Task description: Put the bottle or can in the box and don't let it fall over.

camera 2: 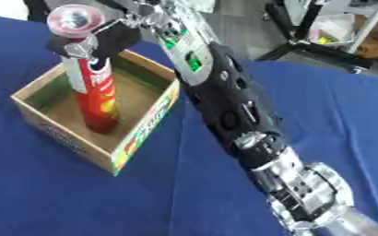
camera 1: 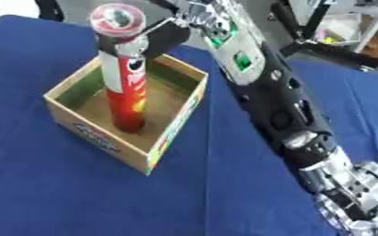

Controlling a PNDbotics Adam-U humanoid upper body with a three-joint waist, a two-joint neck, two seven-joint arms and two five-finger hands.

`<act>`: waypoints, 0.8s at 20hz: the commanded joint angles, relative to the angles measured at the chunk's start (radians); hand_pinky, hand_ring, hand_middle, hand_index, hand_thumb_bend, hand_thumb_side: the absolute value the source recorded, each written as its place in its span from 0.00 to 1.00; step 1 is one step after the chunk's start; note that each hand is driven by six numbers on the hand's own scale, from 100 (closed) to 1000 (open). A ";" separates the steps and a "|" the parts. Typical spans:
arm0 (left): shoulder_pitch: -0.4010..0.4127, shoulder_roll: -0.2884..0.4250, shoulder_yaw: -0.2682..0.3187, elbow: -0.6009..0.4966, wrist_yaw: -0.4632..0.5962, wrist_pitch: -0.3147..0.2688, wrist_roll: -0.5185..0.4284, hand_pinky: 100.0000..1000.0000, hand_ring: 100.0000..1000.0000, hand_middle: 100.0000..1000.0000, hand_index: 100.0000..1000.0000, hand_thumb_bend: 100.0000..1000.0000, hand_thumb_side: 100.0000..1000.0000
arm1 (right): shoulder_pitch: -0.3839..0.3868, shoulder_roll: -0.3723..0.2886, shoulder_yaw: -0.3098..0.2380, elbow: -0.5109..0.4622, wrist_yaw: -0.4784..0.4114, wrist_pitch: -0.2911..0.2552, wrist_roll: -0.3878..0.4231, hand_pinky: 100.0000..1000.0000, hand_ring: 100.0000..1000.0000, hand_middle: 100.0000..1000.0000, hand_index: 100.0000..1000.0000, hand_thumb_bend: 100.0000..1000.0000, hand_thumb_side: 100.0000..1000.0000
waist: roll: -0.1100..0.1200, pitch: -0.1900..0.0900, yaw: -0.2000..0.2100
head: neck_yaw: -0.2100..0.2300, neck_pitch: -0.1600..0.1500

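Now you are looking down at a blue-clothed surface, with black stands crowding the upper right. Your right hand is gripping the tall red can, silver-topped, standing upright inside the open cardboard box at upper left.

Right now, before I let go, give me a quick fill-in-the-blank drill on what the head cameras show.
1. The tall red can stands ____ inside the cardboard box.
2. The right robot hand grips the can near its ____.
3. The box rests on a ____ tablecloth.
4. The box's top is ____, with no lid over it.

Missing words: upright; top; blue; open
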 commanded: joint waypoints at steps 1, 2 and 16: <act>0.003 0.014 0.007 -0.021 -0.005 -0.001 0.001 0.29 0.72 0.62 0.66 0.08 0.81 | -0.009 -0.052 -0.027 -0.066 -0.075 0.038 -0.028 0.81 0.78 0.82 0.89 0.27 0.34 | 0.021 -0.024 -0.010 | 0.012 0.009; 0.008 0.013 0.009 -0.021 -0.006 0.000 0.002 0.29 0.72 0.62 0.66 0.07 0.81 | -0.001 -0.074 -0.035 -0.094 -0.109 0.056 -0.038 0.81 0.77 0.81 0.89 0.23 0.34 | 0.024 -0.028 -0.017 | 0.018 0.013; 0.049 0.000 0.034 -0.021 -0.016 -0.011 0.036 0.30 0.72 0.63 0.67 0.07 0.80 | 0.471 -0.425 -0.226 -0.533 -0.761 0.269 -0.240 0.90 0.74 0.78 0.93 0.00 0.55 | 0.074 -0.049 -0.130 | 0.122 0.041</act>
